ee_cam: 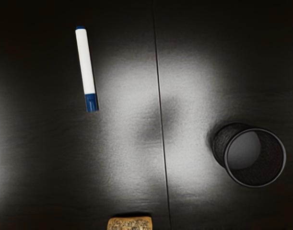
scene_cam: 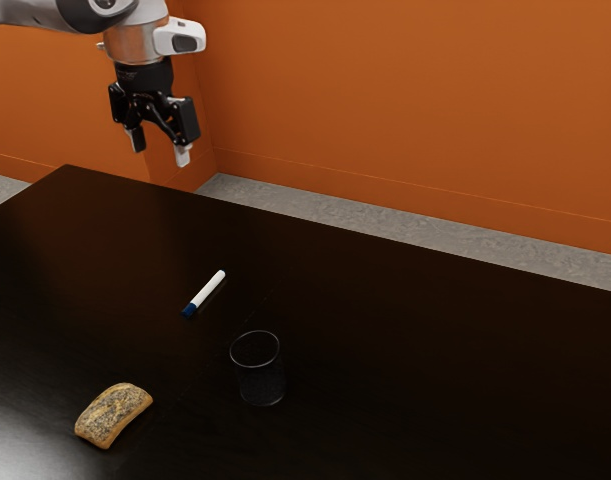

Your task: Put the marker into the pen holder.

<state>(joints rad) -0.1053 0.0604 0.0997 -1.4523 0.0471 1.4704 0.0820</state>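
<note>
Marker (scene_cam: 206, 291), slim white-and-blue plastic, lies on a dark wooden table (scene_cam: 435, 330) between its far edge and a round black mesh pen holder (scene_cam: 262, 385). Exterior view shows a black two-finger gripper (scene_cam: 160, 148) raised, fingers apart, and a whole oblong brown bread roll (scene_cam: 113, 414); wrist view reveals the pen holder's grey base.

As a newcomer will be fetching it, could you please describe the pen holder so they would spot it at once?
On the dark table, look near the white marker. The pen holder is the upright, dark mesh cup with a round open top; unlike the marker and bread, it is hollow.
</note>
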